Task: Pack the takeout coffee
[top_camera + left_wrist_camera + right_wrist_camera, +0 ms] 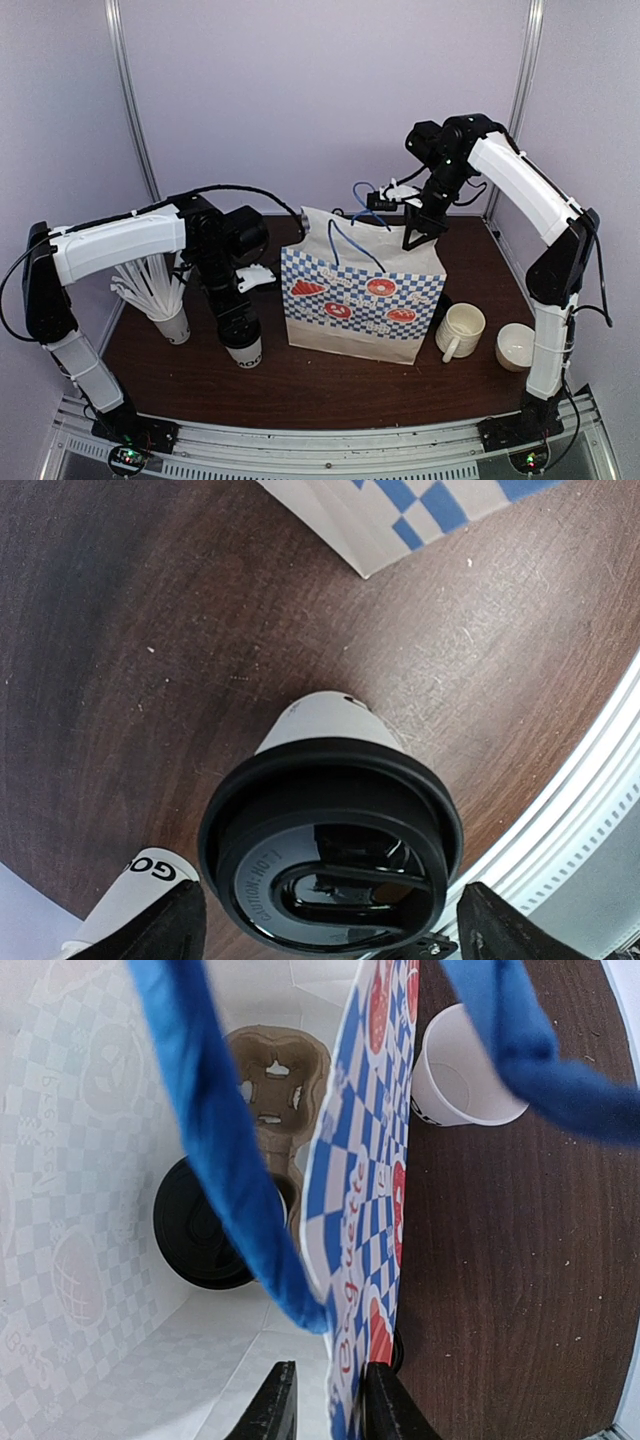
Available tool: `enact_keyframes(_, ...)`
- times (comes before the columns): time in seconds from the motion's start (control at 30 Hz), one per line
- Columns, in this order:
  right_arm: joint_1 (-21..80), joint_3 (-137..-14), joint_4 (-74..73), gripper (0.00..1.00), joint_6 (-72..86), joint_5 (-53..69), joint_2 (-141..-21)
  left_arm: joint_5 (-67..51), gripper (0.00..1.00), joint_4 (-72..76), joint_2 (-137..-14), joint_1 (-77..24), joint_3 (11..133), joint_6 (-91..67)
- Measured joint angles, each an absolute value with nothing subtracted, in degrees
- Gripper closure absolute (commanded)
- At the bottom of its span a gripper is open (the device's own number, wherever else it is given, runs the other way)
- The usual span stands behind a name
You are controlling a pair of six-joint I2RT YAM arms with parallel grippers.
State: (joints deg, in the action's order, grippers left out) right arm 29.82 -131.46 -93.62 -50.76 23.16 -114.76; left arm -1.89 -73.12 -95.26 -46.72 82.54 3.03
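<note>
Only the right wrist view shows 1 lidded cup [205, 1225] inside the bag [365, 1210] whose wall stands between the right gripper's fingers, while the left gripper [330, 935] straddles a second cup [330, 865], jaws wide.

A white paper bag [362, 300] with blue checks, red prints and blue ribbon handles [215, 1130] stands open on the dark brown wooden table [330, 385]; a brown moulded-cardboard cup carrier [275, 1070] sits inside it; to its right stand a cream ceramic mug [460, 330] with a handle and a second cream ceramic cup [516, 346]; at the left, a printed white paper cup [172, 325] holds white straws [150, 280].
</note>
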Motion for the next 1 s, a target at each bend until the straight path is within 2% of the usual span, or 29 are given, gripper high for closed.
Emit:
enact_keyframes(0.2,29.82,-130.5,-93.51,0.73,-50.83,23.16,-114.74,-1.96,0.17,-73.12,-95.29,-46.72,82.52,3.49)
enact_keyframes(0.5,29.82,-130.17,-93.47,0.73,-50.83,23.18,-114.65,-1.89,0.16,-72.97,-96.29,-46.72,81.93,3.6)
enact_keyframes(0.83,29.82,-130.13,-93.47,0.73,-50.81,23.2,-114.65,-1.28,0.3,-72.84,-96.33,-46.72,81.65,3.6)
enact_keyframes(1.0,29.82,-130.13,-93.47,0.73,-50.74,23.51,-114.65,-1.5,0.34,-73.03,-96.31,-46.72,81.76,3.49)
